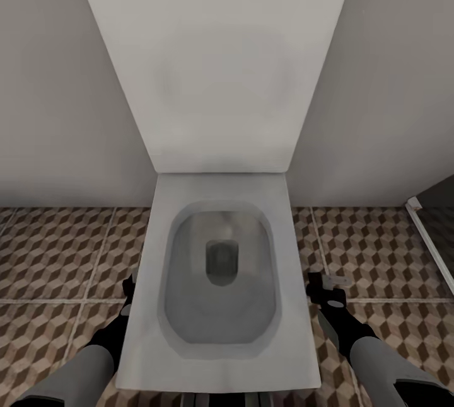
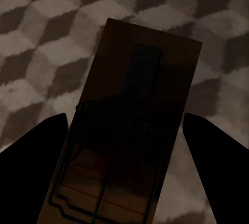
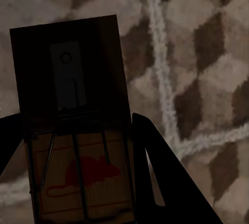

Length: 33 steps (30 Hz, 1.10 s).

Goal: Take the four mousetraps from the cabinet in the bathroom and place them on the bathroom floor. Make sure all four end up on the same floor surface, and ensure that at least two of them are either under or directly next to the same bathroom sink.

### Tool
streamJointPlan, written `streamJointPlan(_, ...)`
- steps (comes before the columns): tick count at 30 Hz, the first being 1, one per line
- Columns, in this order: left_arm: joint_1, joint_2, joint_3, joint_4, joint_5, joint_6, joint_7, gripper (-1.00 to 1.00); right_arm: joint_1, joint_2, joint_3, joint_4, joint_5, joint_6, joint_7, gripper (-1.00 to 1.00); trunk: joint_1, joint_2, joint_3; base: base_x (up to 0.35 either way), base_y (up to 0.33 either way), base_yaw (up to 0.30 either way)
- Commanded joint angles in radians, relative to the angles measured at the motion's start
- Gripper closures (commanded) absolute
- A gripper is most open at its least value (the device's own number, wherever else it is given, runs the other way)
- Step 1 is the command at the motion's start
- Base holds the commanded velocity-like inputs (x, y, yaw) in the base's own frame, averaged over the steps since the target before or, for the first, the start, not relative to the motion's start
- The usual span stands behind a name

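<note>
Head view: a white rectangular ceramic toilet point(image 1: 221, 281) with a raised lid stands against a pale grey wall point(image 1: 57, 79), directly ahead of the robot and between its two arms. The bathroom floor point(image 1: 57, 256), large square tiles printed with a brown, beige and grey cube pattern and pale grout lines, extends on both sides of the bowl. A dark panel with a white frame point(image 1: 435, 230) meets the floor at the right edge.

The left claw point(image 1: 129, 290) hangs beside the bowl's left rim; its black fingers point(image 2: 36, 151) close on a flat rectangular tan wooden mousetrap point(image 2: 135, 104) with dark wire, held above the tiles.

The right claw point(image 1: 323, 287) hangs beside the bowl's right rim; its fingers point(image 3: 155, 167) grip a second mousetrap bearing a red mouse mark point(image 3: 78, 130), above a grout line.
</note>
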Motion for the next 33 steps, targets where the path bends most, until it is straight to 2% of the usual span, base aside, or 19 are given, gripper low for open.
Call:
streamJointPlan(1,-0.001,0.001,-0.008,0.001,0.009,-0.004,0.006,1.0,0.0,0.001,-0.006,0.001,-0.001,-0.003,0.001,1.0,0.0,0.0,-0.001,0.044,0.064,0.0)
streamJointPlan(9,0.0,0.001,-0.01,0.0,0.008,-0.006,0.006,1.0,0.0,0.0,-0.005,0.0,-0.001,-0.004,0.001,1.0,0.0,0.0,-0.001,0.065,0.092,0.0)
streamJointPlan(27,0.0,0.001,-0.011,0.0,0.007,-0.011,0.006,1.0,0.0,0.0,-0.005,0.0,0.0,-0.009,0.001,1.0,0.0,0.0,-0.001,0.003,0.004,0.0)
streamJointPlan(33,0.0,0.001,-0.009,-0.002,0.007,-0.006,0.006,1.0,0.0,0.0,-0.005,0.0,0.0,-0.01,0.001,1.0,0.0,0.0,-0.001,-0.141,0.0,0.0)
